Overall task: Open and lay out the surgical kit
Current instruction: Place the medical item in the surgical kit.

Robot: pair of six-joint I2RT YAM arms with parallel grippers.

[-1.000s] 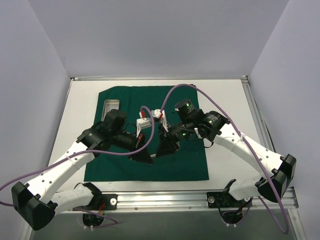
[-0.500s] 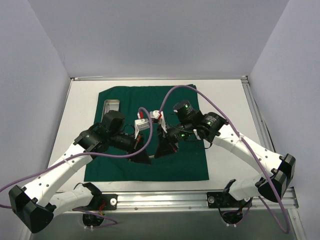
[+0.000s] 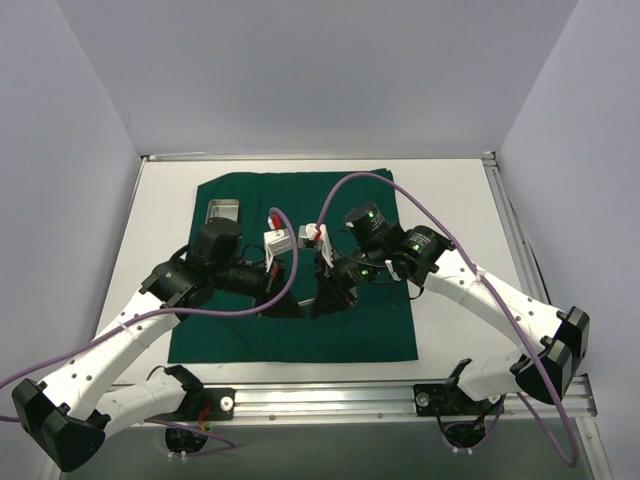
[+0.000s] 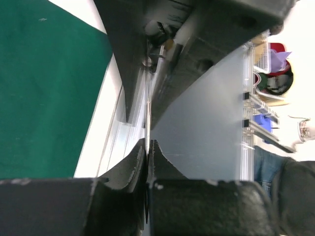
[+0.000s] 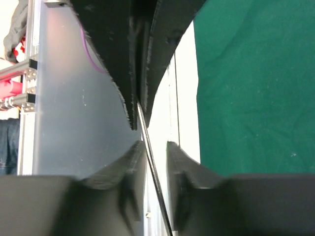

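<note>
Left gripper (image 4: 148, 147) has its jaws squeezed right together. Can't tell if anything thin is pinched in there. Right gripper (image 5: 155, 147) is closed down to a narrow slot with a thin dark rod (image 5: 153, 183) running through it, leaning on one finger. Looks like one of the instruments to me, but I honestly can't tell whether it's clamped or just passing through.

In the overhead view both sit tip to tip around the middle of the frame, over the dark green square cloth (image 3: 370, 320). It's spread flat on the white table (image 3: 450, 200), so I'd call the opening part done. The small rectangular steel tray (image 3: 222, 211) is out at the cloth's upper left corner. No instruments are lying on the cloth that I can see, so my guess is setting those out is what's left.
</note>
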